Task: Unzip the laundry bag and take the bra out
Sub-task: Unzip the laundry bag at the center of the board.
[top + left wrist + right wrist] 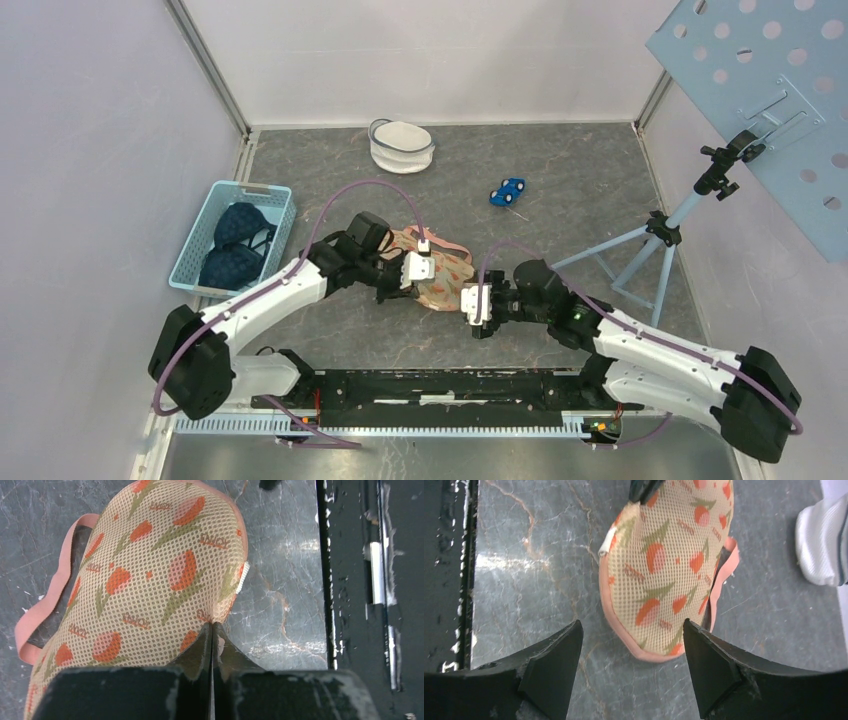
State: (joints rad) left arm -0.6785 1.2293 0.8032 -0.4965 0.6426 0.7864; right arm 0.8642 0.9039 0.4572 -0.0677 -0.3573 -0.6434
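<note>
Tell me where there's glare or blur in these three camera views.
Left wrist: bright glare streaks on the table beside the laundry bag, whose mesh is sharp. Right wrist: a glare patch on the table at left, and the mesh is sharp here too. Top external: even light, no strong glare, everything in focus.

The top camera looks down from high above the flowery bag (448, 275); the left wrist camera sits right against the bag; the right wrist camera faces it from close; all three see it.
</note>
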